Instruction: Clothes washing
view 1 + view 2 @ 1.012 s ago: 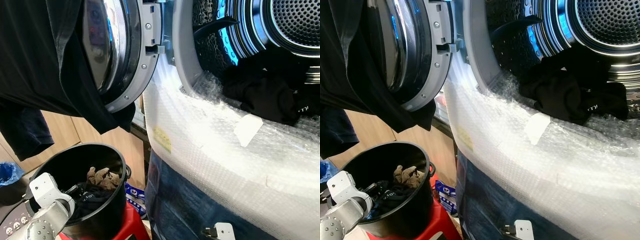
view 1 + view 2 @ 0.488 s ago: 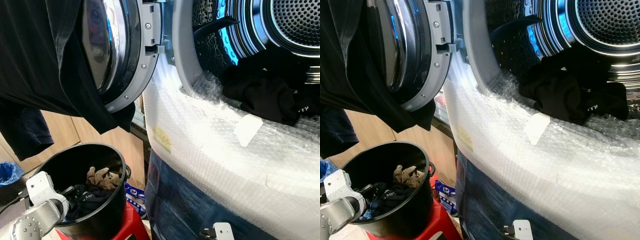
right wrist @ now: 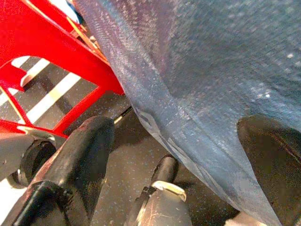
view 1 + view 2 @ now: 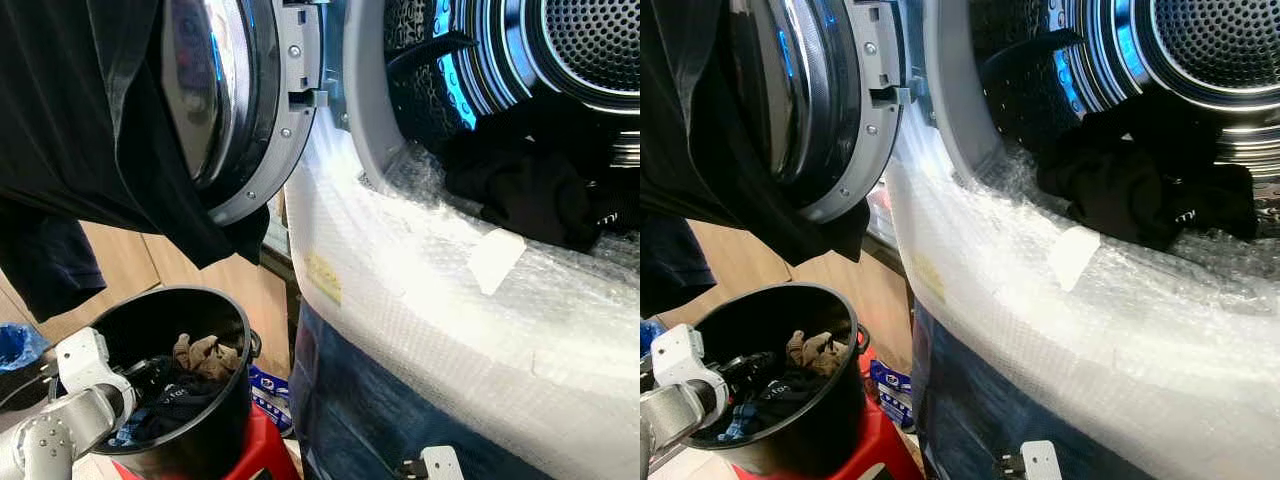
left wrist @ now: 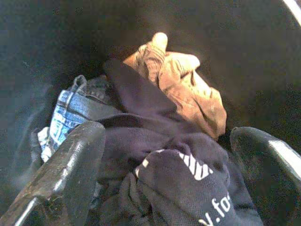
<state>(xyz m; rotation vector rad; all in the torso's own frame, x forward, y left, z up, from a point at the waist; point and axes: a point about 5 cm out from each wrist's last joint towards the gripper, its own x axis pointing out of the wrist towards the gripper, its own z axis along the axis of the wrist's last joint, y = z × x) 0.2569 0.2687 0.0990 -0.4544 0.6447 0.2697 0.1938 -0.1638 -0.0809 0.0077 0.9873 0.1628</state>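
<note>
A black bucket (image 4: 225, 425) at lower left holds a pile of clothes: a tan garment (image 4: 205, 355), a blue denim piece (image 5: 63, 113) and a dark garment with white lettering (image 5: 188, 188). My left gripper (image 5: 169, 188) is inside the bucket, open, its fingers (image 5: 70, 174) straddling the dark garment just above it. The washer drum at upper right holds black clothes (image 4: 530, 190). My right gripper (image 3: 178, 155) hangs open and empty low down by the washer's blue-wrapped front (image 3: 211, 70).
The washer door (image 4: 250, 100) stands open to the left with a black shirt (image 4: 70, 130) draped over it. Bubble wrap (image 4: 420, 290) covers the washer's rim. The bucket sits on a red stool (image 4: 268, 448). Wooden cabinets (image 4: 130, 265) stand behind.
My left arm has barely moved beside the bucket, with the gripper still inside it. The clothes have not moved.
</note>
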